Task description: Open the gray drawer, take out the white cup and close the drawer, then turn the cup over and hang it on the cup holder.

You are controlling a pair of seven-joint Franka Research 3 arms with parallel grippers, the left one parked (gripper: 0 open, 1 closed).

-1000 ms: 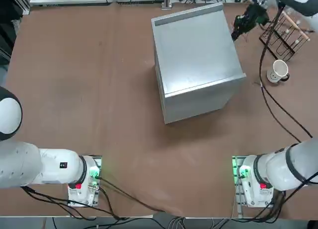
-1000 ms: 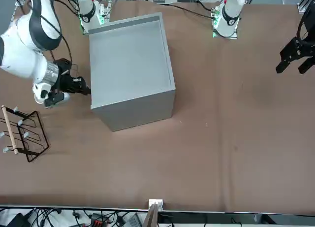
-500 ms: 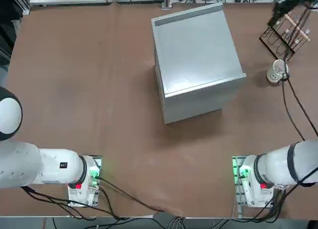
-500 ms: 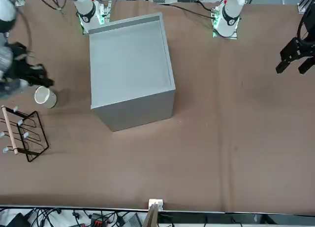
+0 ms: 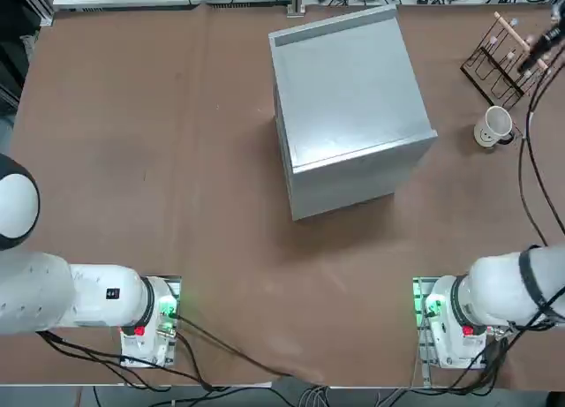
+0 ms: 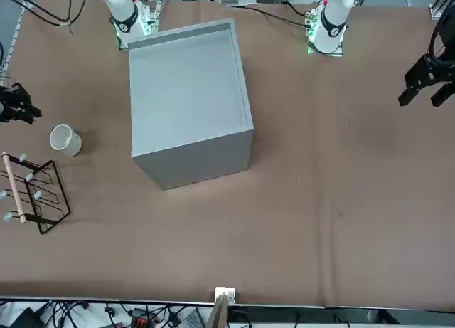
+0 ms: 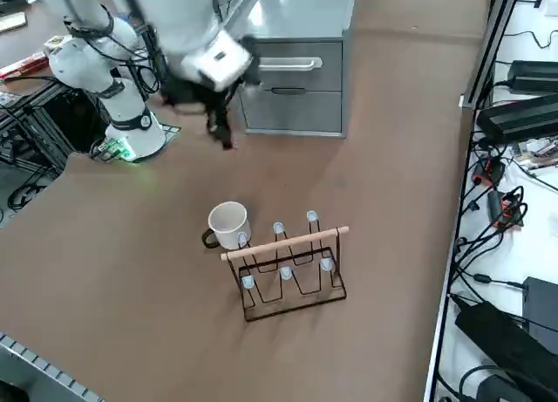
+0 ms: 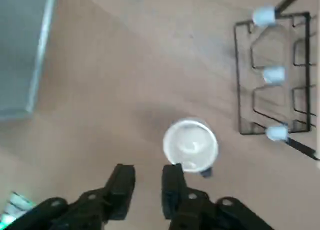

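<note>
the drawer [image 7: 292, 75] is sitting shut in the gray cabinet [image 5: 349, 107]. the white cup [image 5: 496, 124] is standing mouth-up on the worktop [image 5: 177, 160], just beside the cup holder [image 5: 505, 58] and clear of it. the right tool [image 8: 144, 184] is hovering above the cup, gripping nothing, its fingers [image 8: 121, 182] standing a narrow gap apart. judged step: drawing back from the shut drawer. next move is calling for staying up and opening the fingers wider, leaving the cup as it stands.
</note>
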